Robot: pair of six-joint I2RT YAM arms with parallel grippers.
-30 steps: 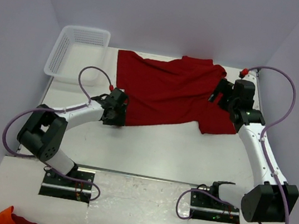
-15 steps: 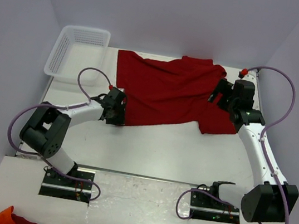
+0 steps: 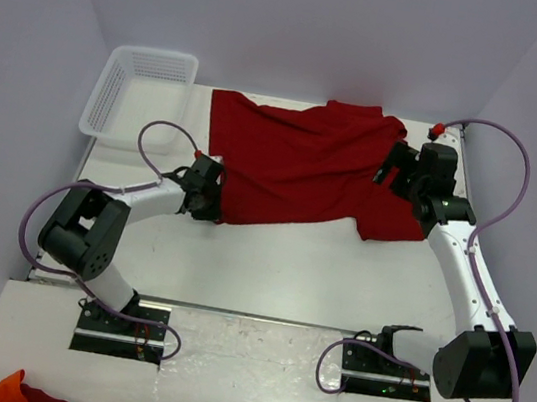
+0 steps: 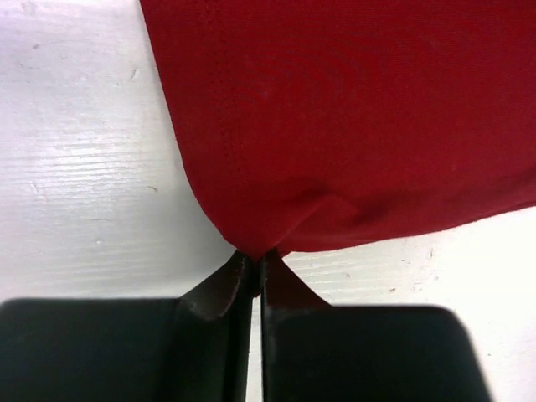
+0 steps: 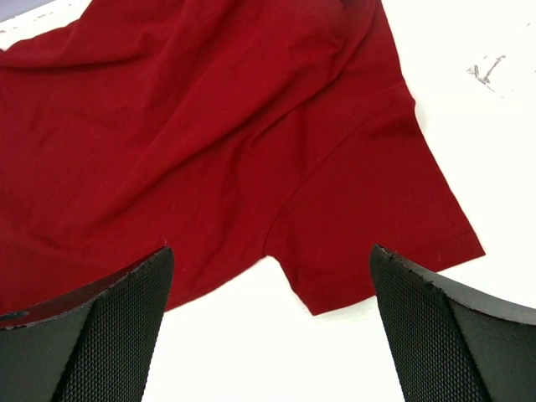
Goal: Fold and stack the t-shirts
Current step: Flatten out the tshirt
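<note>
T-shirt (image 3: pixel 304 166) check, Sam: dark red, lying open on the far half of the table (image 3: pixel 289 265), btwn both arms, creases across the middle. No fold in it yet.

Copy, Jo. Left claw (image 4: pixel 255 261) is pressed together on the near-left corner, cloth puckering right at the tips. My read: it's got that corner so it can tug the hem flat or carry it over for a fold.

And the right claw (image 5: pixel 270 249)? Spread wide, nothing in it, hanging over the right sleeve (image 5: pixel 377 226). Prob lining up a matching pinch on that side so both ends lift together.

Makes sense. Lift one side only & the cloth likely drags and bunches. Basket (image 3: pixel 102 95) sits at the far-left corner, near the cloth's edge but apart from it.

Early days then, I'd say: flattening stage, stacking a long way off.
</note>
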